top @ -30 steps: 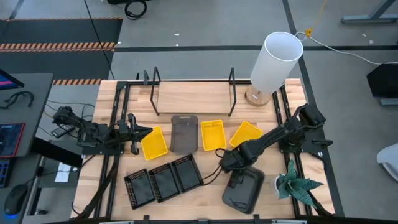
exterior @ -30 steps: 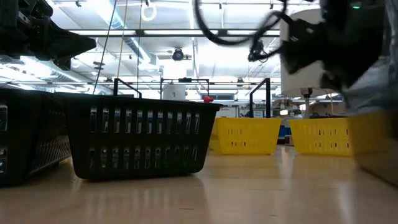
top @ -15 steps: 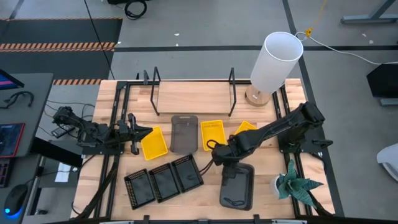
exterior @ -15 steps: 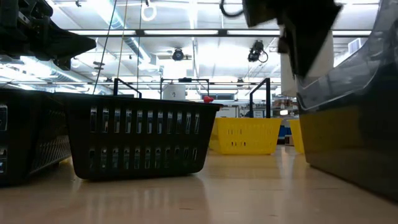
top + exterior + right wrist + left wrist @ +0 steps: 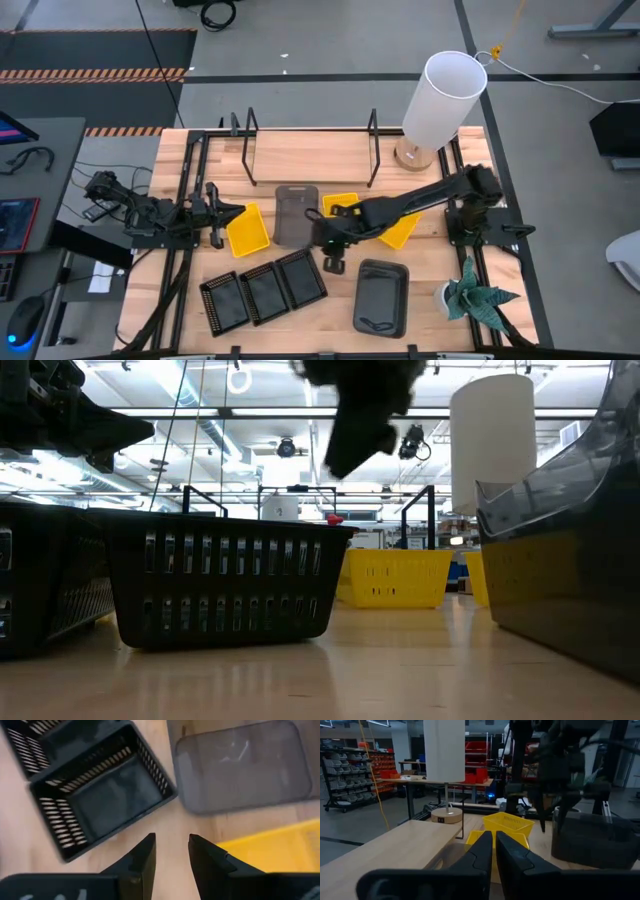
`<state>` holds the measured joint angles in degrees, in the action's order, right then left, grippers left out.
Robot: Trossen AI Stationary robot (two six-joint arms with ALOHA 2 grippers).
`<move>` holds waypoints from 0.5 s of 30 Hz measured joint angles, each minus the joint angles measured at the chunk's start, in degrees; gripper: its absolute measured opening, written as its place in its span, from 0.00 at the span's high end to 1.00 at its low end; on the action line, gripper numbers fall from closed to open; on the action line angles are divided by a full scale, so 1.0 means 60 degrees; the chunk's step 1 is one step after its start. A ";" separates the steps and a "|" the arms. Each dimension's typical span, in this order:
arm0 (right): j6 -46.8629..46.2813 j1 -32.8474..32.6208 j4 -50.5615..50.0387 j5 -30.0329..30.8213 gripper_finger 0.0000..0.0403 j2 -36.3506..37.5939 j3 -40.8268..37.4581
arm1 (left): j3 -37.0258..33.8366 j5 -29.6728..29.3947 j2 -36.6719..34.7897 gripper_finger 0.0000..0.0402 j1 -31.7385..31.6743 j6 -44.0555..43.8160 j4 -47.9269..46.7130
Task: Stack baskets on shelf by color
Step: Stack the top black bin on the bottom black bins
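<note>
Overhead, the plank surface (image 5: 200, 310) sits on grey floor with hazard-striped matting. At its back edge stands the empty shelf (image 5: 310, 158), beside a white lamp (image 5: 443, 98). Baskets (image 5: 263, 290) lie scattered in front. Right tool (image 5: 330, 262), fingers narrowly apart and empty, hovers mid-surface; left tool (image 5: 212, 238), fingers nearly together, waits beside a yellow basket (image 5: 248, 230).

Three black gridded plastic baskets (image 5: 263, 291) sit side by side before the low light-wood shelf (image 5: 310, 157); a smooth dark grey basket (image 5: 381, 297) lies to their right.
</note>
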<state>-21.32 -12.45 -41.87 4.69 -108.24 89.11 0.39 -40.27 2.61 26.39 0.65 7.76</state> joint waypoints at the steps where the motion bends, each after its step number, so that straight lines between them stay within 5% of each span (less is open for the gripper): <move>1: 0.0208 0.0052 -0.0034 0.0023 0.70 -0.0282 0.0286 | 0.0000 0.0003 -0.0007 0.92 0.0000 0.0003 -0.0064; 15: 0.2508 0.0529 -0.0682 0.0553 0.70 -0.3500 0.4518 | -0.0001 0.0003 0.0062 0.93 -0.0002 0.0003 -0.0075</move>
<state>-6.28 -9.27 -45.96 8.01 -129.24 116.21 0.39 -40.25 2.98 26.38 0.67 7.31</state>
